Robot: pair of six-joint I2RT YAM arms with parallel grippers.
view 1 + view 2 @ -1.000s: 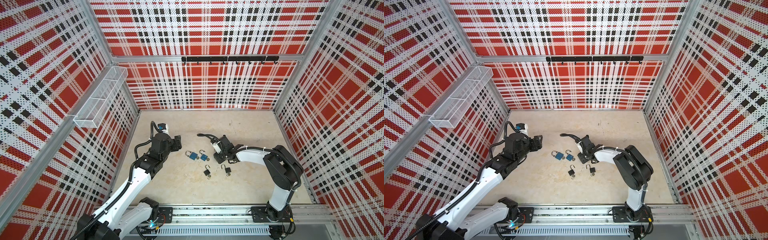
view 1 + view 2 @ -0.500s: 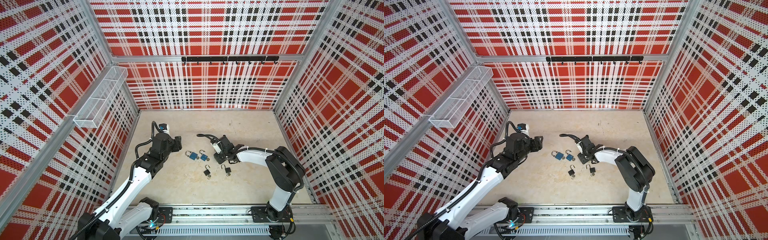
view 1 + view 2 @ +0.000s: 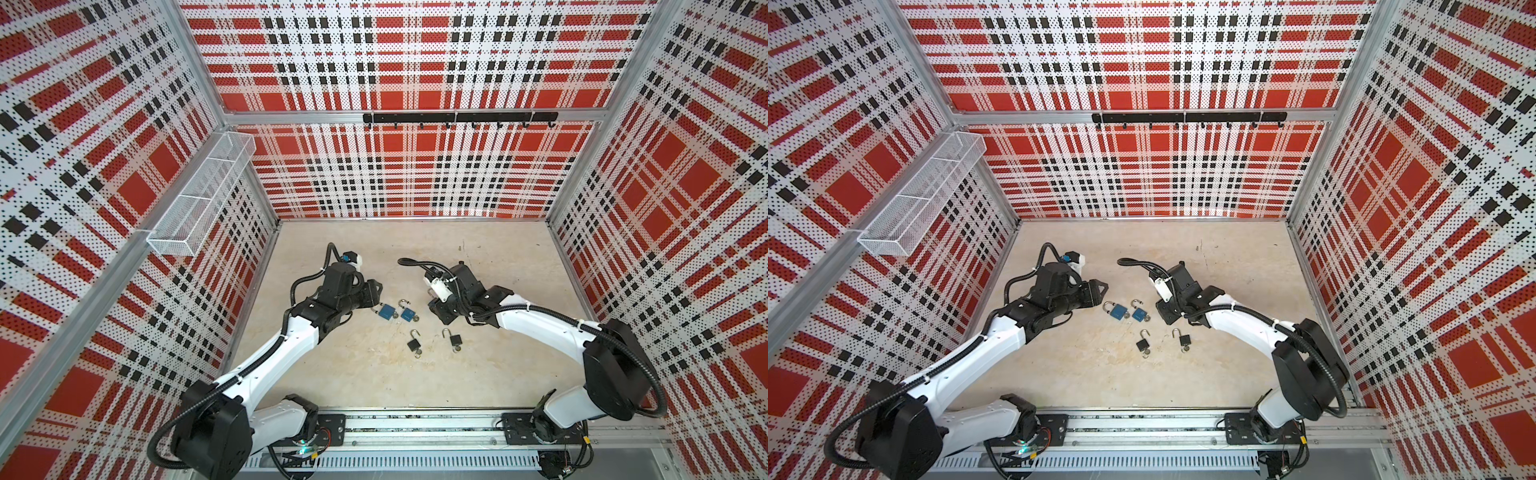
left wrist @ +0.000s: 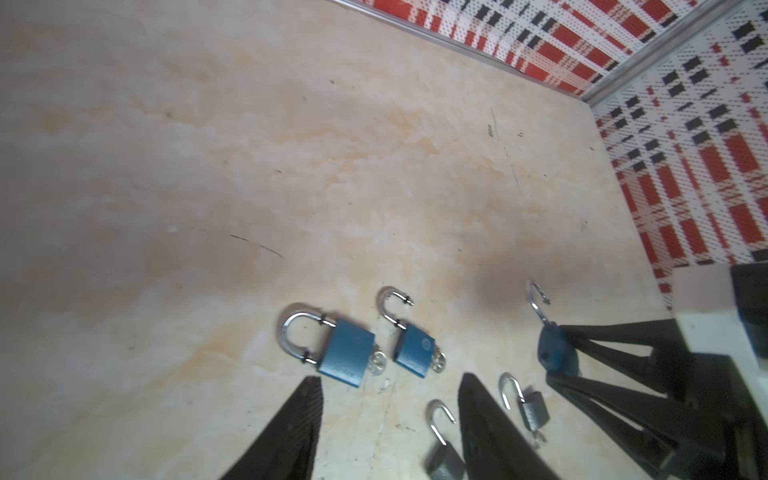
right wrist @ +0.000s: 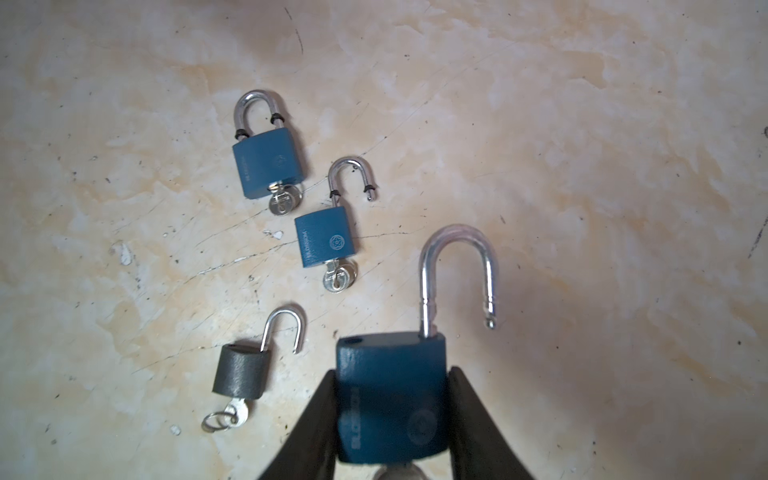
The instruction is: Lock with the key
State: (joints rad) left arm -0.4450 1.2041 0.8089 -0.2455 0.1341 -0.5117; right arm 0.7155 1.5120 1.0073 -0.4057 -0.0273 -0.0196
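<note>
Blue, unlatched, the padlock (image 5: 390,411) sits clamped by its body in your right gripper (image 5: 392,372) — shackle pointing away from the jaws, key (image 5: 399,471) at the wrist end; your left gripper (image 4: 390,378), parted and empty, hovers opposite.

Beige tabletop (image 3: 374,374) bears, seemingly, four padlocks (image 3: 386,311).

Bright even light, soft wrist-view blur

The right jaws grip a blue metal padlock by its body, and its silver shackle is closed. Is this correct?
No: in the right wrist view the silver shackle is open, its free end out of the body. The right jaws do grip the blue metal padlock by its body.
</note>
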